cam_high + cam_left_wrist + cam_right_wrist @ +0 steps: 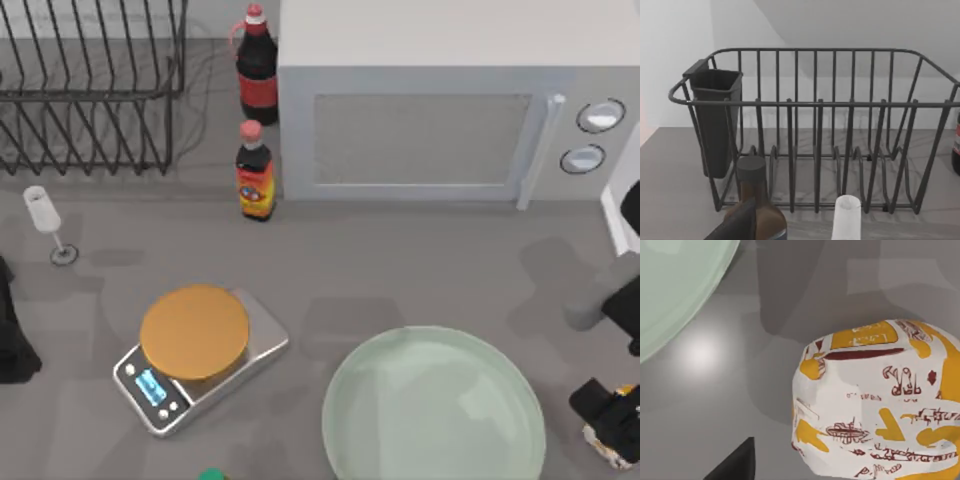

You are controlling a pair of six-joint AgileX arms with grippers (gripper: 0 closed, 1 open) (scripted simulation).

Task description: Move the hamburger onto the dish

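The right pincer [612,415] hangs directly over the wrapped hamburger [875,400], which rests on the worktop [420,270] just beside the dish [435,405]. Whether its fingers are released or clenched cannot be told. This position suits a downward grasp. The left arm is parked at the worktop's left edge.

Grey table [420,270] under soft light, pale wall [850,30] behind.

Grey worktop [420,270]. On it: wire rack [90,90] far left, microwave [440,110] far right, two dark bottles [256,170] between them, wine glass [45,222] left, scale [200,355] front left, dish [435,410] front right, hamburger [880,400] just beside the dish's right rim.
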